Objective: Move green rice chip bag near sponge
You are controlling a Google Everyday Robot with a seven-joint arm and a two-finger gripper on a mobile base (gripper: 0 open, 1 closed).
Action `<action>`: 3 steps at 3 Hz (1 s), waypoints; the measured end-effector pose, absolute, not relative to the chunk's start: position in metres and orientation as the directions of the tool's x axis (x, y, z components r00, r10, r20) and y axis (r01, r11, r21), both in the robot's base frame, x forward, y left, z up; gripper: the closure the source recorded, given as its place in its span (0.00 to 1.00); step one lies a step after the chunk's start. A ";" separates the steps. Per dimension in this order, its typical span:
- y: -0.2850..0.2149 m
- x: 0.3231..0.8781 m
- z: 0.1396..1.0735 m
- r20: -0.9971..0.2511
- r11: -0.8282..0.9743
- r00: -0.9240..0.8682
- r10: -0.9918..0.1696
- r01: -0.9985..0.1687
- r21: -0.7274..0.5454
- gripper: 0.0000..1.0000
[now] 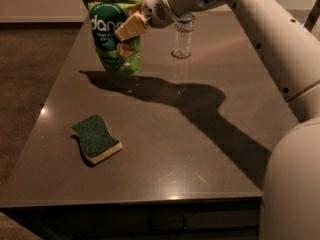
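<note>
Dark tabletop (200, 149) in a dim room: near its front-left edge lies the sponge (96, 138), scrub side up, the spot to aim for. Well apart, toward the far end, the green rice chip bag (107, 46) is upright, the gripper (129, 28) clamped on its right side, seemingly for carrying. A water bottle (183, 36) stands just beyond.

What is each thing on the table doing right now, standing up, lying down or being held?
green rice chip bag: upright at the far end of the table, held by the gripper.
gripper: shut on the bag's upper front.
sponge: lying flat, green side up, near the front, untouched.
water bottle: standing upright, apart from the bag.
</note>
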State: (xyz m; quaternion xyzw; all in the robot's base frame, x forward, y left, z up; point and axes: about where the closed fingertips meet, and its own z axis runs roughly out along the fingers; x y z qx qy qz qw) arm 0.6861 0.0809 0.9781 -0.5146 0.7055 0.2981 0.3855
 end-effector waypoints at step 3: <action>0.021 0.590 0.972 -0.848 0.215 -0.165 -0.504 -0.975 0.062 1.00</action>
